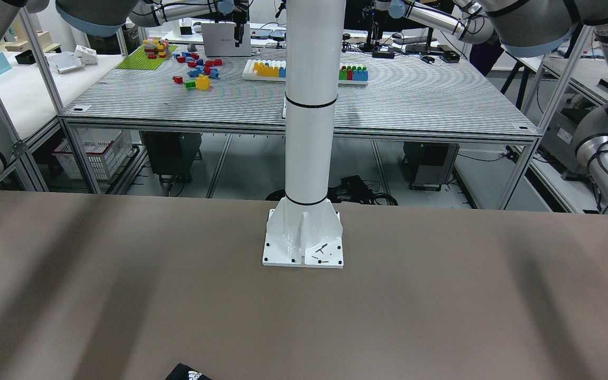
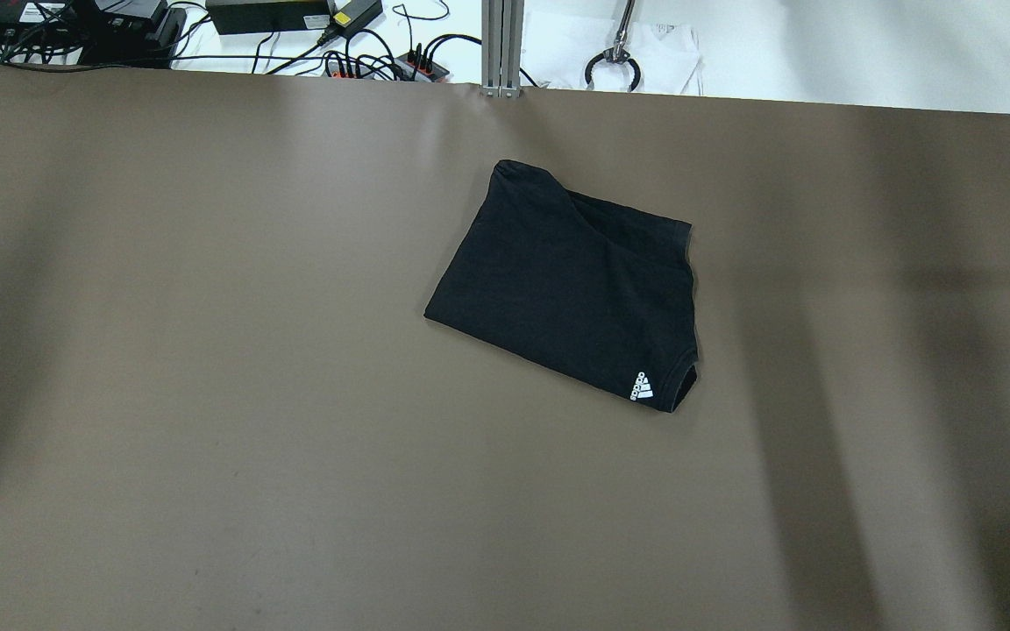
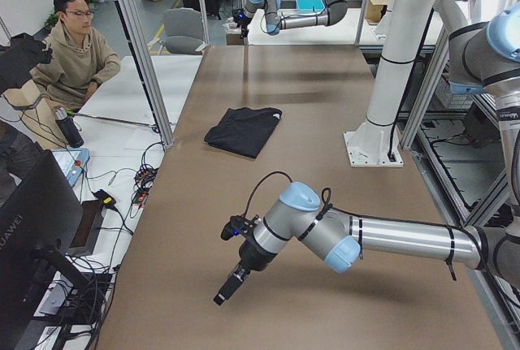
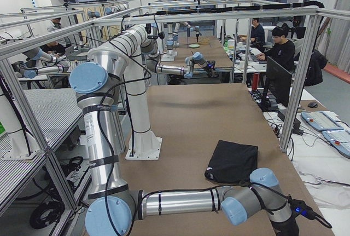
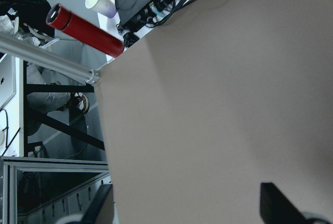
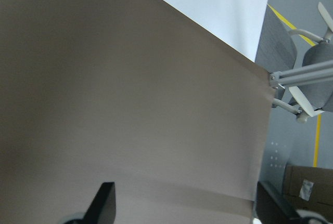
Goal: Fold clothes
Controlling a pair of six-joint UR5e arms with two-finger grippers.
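In the front-facing view only a corner of the black garment point(image 1: 185, 373), with its white mark, is seen at the bottom edge, in front of the white pedestal point(image 1: 304, 237). No gripper is shown there.

In the overhead view the garment is seen lying as a compact, slanted, folded packet on the brown table point(image 2: 207, 394), right of centre and nearer the far edge. Neither gripper is in view.

In the left side view the near arm is held well above the table end, well apart from the garment.

In the right side view the near arm's wrist is cut off by the bottom edge.

In the left wrist view the left gripper point(image 5: 187, 211) is shown with fingers apart and nothing between them. A red bottle point(image 5: 83, 30) lies off the table edge.

In the right wrist view the right gripper point(image 6: 187, 206) is likewise spread and empty over bare table.

The folding is judged essentially done. If a last fold is wanted, two corners of one edge should be pinched together, carried low and laid down without dragging the layers beneath.
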